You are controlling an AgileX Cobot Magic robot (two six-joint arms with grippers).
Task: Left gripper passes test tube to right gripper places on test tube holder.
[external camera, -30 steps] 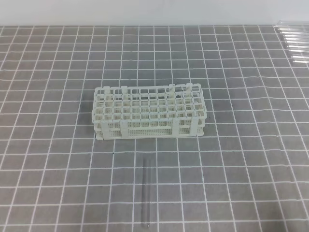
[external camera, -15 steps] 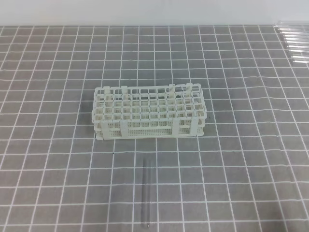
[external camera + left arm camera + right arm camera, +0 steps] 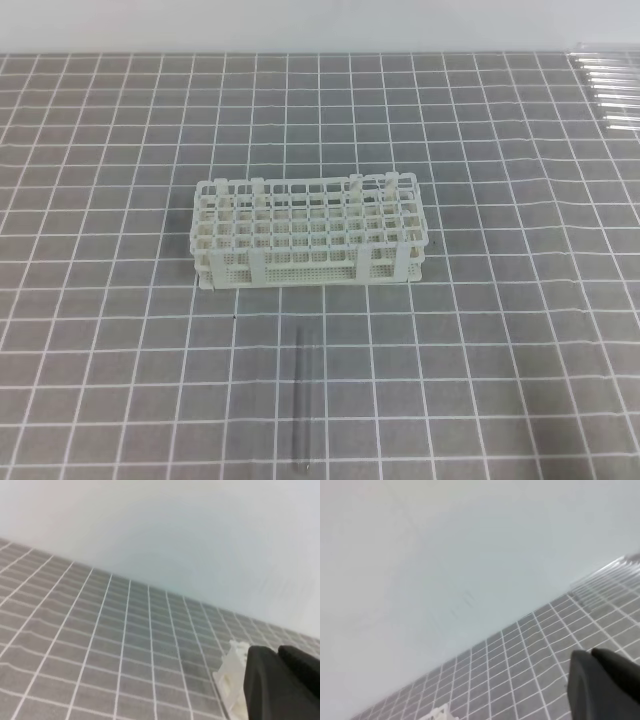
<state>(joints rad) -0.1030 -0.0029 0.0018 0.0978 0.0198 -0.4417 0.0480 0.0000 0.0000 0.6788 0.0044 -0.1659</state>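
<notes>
One tube (image 3: 303, 400) lies flat on the gridded surface (image 3: 520, 330), alone, near the front edge of the high view and just in front of the rack (image 3: 308, 236). It runs roughly front to back, its far end pointing toward the rack's long front side but clearly apart from it. Lying separate like this, it seems set out as the piece to be picked up, while the many like tubes (image 3: 610, 85) packed side by side at the far right corner look like spare stock, well apart from the work.

Standing squarely in the middle, the rack shows only open holes, none holding a tube that I can see, so the task looks not yet begun.

Neither arm shows in the high view. The left hand (image 3: 282, 685) appears only as dark jaw tips at the lower right of its wrist view, with a white rack corner just beyond them; the right hand (image 3: 602, 685) likewise shows as a dark tip. Both grasp nothing visible, but whether either is released or clenched I cannot tell. My judgement is that the left hand must first come down over the tube.
</notes>
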